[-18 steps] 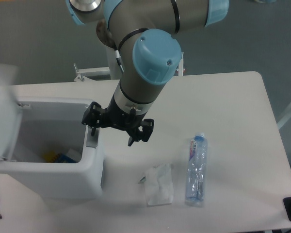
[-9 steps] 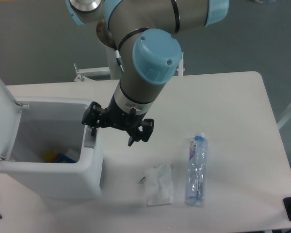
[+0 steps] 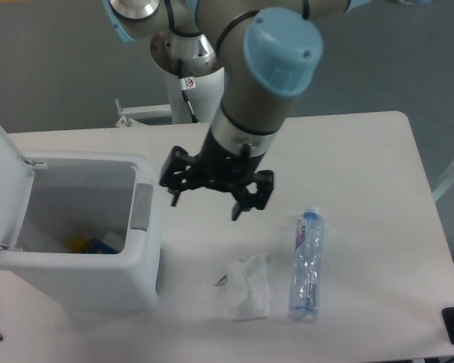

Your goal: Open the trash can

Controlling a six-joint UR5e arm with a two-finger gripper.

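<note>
Risk: lid (image 3: 4, 178) could drop shut if arm clips the trash can (image 3: 83, 257) w/ a low swing; crumpled wrapper (image 3: 248, 286) & bottle (image 3: 306, 261) sit at 5 o'clock of gripper (image 3: 212, 198). Fingers apart, holding nothing. Can at table's (image 3: 363, 151) 9 o'clock edge: white, boxy, lid upright, grey latch (image 3: 142, 206), some rubbish inside.

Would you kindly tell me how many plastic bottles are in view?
1: a clear plastic bottle lies on the table, right of the crumpled wrapper. Others may be hidden inside the open trash can.
</note>
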